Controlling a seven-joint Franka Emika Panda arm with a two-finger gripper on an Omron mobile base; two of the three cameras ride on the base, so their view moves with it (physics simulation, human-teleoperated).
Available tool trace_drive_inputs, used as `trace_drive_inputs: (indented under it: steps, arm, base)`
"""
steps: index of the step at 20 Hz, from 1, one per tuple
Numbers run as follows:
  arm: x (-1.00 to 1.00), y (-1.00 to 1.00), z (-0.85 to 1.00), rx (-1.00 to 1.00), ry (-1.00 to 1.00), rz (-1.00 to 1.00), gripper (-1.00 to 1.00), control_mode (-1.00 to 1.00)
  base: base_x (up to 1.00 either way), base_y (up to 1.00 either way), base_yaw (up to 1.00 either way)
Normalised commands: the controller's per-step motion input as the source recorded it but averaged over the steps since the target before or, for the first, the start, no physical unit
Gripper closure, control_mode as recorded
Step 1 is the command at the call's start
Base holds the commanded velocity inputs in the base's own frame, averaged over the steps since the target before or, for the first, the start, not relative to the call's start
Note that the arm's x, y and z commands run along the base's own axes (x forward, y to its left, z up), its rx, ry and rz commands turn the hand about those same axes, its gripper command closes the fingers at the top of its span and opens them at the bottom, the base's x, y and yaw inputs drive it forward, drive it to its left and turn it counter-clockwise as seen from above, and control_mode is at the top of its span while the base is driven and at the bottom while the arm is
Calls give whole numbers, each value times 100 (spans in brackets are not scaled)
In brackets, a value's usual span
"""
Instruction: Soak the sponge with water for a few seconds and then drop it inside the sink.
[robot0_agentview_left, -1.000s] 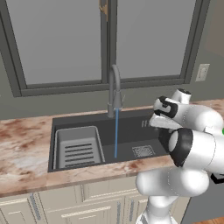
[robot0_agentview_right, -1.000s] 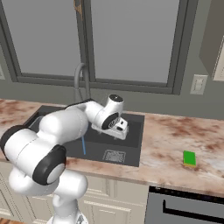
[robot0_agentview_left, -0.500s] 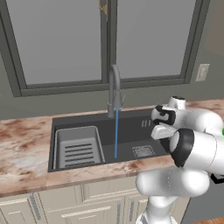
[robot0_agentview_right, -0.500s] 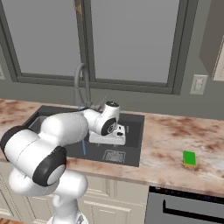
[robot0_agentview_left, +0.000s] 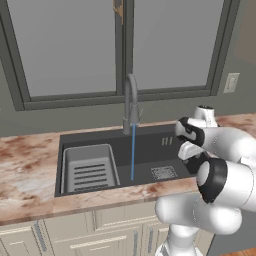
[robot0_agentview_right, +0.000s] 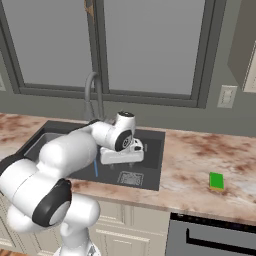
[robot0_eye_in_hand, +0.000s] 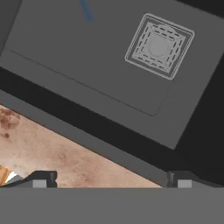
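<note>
The green and yellow sponge (robot0_agentview_right: 216, 181) lies flat on the counter, well to the right of the sink (robot0_agentview_right: 153, 150). My gripper (robot0_agentview_right: 121, 160) hangs over the right half of the dark basin (robot0_agentview_left: 150, 145), far from the sponge. It is open, its fingertips (robot0_eye_in_hand: 42, 179) spread wide with nothing between them. Below the gripper (robot0_eye_in_hand: 111, 179), the hand view looks down on the square drain grate (robot0_eye_in_hand: 159, 46) and the sink's front rim. A thin blue water stream (robot0_agentview_left: 132, 152) falls from the gooseneck faucet (robot0_agentview_left: 131, 100) to the sink floor, left of the gripper (robot0_agentview_left: 191, 156).
A lighter grey slotted rack (robot0_agentview_left: 90, 167) fills the sink's left part. Marbled counter (robot0_agentview_right: 200, 155) runs on both sides. A window stands behind the faucet, with a wall outlet (robot0_agentview_right: 227, 96) to the right. A dark appliance front (robot0_agentview_right: 210, 239) sits under the counter near the sponge.
The hand has sunk lower over the sink's right side and drifted slightly toward the stream. The sponge and the water have not changed.
</note>
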Motion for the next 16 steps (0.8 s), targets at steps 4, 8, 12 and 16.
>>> trace_drive_inputs:
  steps: [4, 8, 12, 16]
  arm:
    - [-8, -5, 46, 1, 0, 0, -100, -100]
    - [0, 0, 33, 0, 0, 0, -100, -100]
    - [0, 0, 35, 0, 0, 0, -100, -100]
    - [-5, -4, 11, 0, 0, 0, -100, -100]
  base:
    - [0, 0, 0]
    - [0, 0, 0]
    - [0, 0, 0]
    - [0, 0, 0]
